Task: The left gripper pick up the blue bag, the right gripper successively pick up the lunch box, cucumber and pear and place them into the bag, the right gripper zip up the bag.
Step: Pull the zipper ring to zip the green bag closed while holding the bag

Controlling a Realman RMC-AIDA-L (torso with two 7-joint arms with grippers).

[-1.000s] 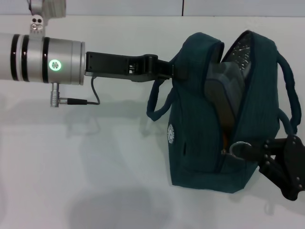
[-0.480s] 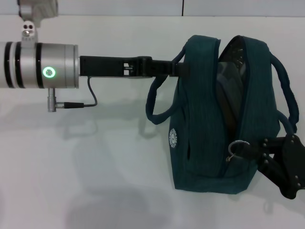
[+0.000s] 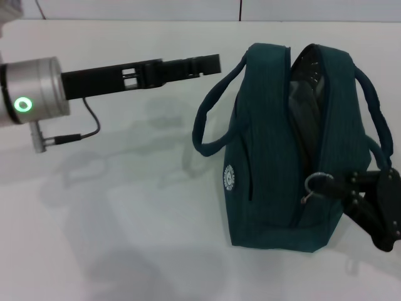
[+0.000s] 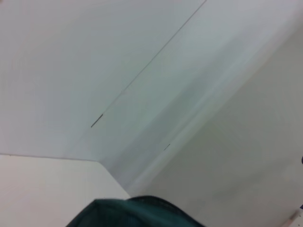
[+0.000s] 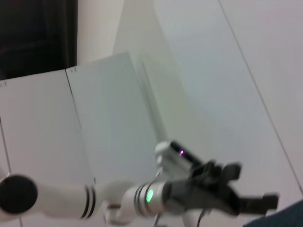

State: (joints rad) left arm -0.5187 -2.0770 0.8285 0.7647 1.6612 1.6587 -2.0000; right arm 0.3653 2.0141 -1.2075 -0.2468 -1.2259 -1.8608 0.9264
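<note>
While the blue bag (image 3: 285, 147) stands upright on the white table (image 3: 125, 238), toward the right side of the scene, its top opening gapes between the two fabric walls and shows the silver foil lining (image 3: 310, 66) at the far end. One loop handle (image 3: 213, 119) droops off its left wall and the other arches off the right wall. The small white round logo (image 3: 230, 177) sits low on the left wall, facing me. Whatever lies inside is too dark for me to make out.

At the near end of the opening, the ring zipper pull (image 3: 315, 185) stands up from the seam. My right gripper (image 3: 351, 188) is at the bag's near right corner, and its black fingertips reach the ring; they are pinched on it.

My left gripper (image 3: 210, 63) is left of the bag and clear of it, holding nothing, its tip just short of the left handle. Its fingers stretch out long and flat toward the bag, and I cannot tell how wide they stand. Behind them, my silver wrist (image 3: 34, 100) shows its green light at the far left.
</note>
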